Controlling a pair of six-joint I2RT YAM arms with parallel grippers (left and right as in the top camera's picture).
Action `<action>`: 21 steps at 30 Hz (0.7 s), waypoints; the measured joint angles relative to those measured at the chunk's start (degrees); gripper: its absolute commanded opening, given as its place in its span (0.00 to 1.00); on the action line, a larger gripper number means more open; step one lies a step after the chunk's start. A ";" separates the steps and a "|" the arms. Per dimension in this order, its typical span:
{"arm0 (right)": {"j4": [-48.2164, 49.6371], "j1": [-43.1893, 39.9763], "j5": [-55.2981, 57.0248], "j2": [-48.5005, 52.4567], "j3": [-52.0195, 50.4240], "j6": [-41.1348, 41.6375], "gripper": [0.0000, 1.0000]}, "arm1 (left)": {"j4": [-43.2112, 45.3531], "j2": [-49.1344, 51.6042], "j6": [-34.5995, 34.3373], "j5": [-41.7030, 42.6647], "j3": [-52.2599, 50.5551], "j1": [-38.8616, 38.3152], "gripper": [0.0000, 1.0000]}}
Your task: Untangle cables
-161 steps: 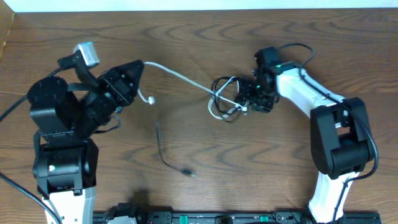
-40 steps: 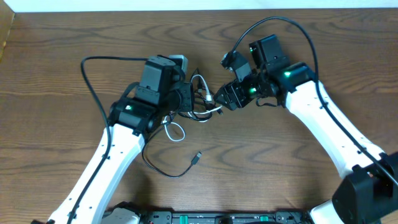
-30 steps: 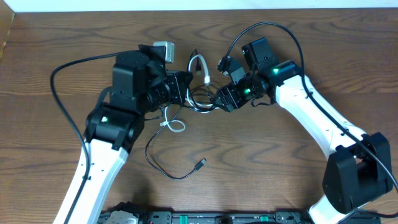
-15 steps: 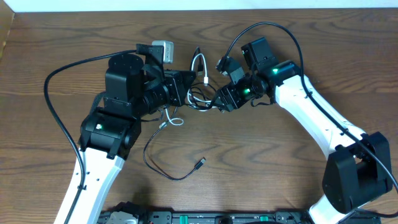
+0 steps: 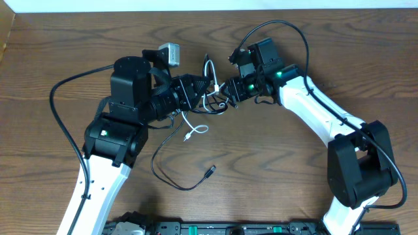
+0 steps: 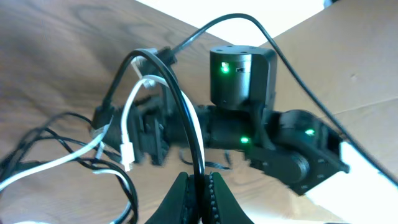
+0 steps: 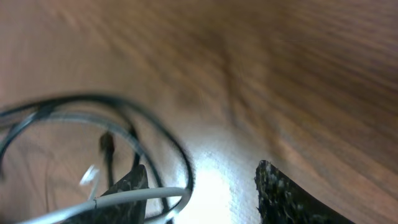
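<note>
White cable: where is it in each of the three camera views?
Overhead: white cable upper centre, with a tail just below.
Left wrist: left of centre, arching upward.
Right wrist: along the bottom left, blurred.
Shared landmark: the black cable looped beside it.

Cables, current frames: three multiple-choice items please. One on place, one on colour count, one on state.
1. Where is the loose black plug?
A. lying on the table, apart from the bundle
B. on top of the bundle
C. hanging off the table edge

2. How many cable colours are in the bundle?
A. one
B. two
C. three

3. The left gripper is:
A. wide open
B. shut on the white cable
C. shut on the black cable

Answers:
1 A: the overhead view shows it alone on bare wood.
2 B: only the black cable and the white cable show.
3 C: the left wrist view shows the black cable pinched between closed fingers.
</note>
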 measured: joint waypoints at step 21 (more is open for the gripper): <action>-17.94 -9.97 33.29 0.09 -0.09 21.05 0.54 | 13.44 -0.17 -11.76 14.16 0.09 9.16 0.07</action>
